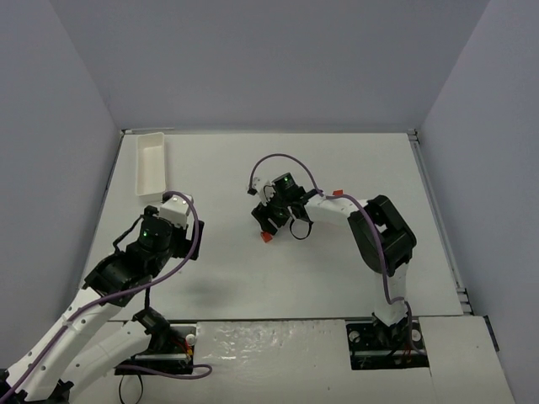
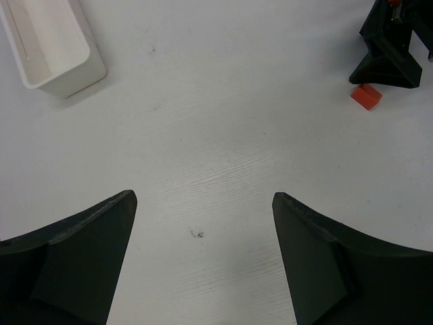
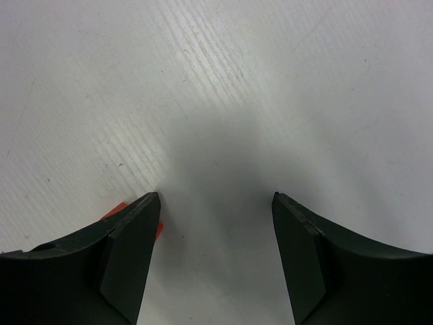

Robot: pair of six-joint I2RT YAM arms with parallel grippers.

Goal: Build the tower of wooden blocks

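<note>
Wood block tower looks unstarted: small red wooden cube [image 2: 366, 96] sits just outside the right gripper [image 3: 215, 198], whose jaws are parted and empty. Closing here would likely shove it aside. Left gripper [image 2: 203, 196] wide, empty.

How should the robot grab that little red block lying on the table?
It is probably best to take the red block by two opposite flat sides, coming straight down from above. It lies flat on the table with nothing on top of it. The right gripper is nearest: the block peeks out just outside its open jaws.
</note>
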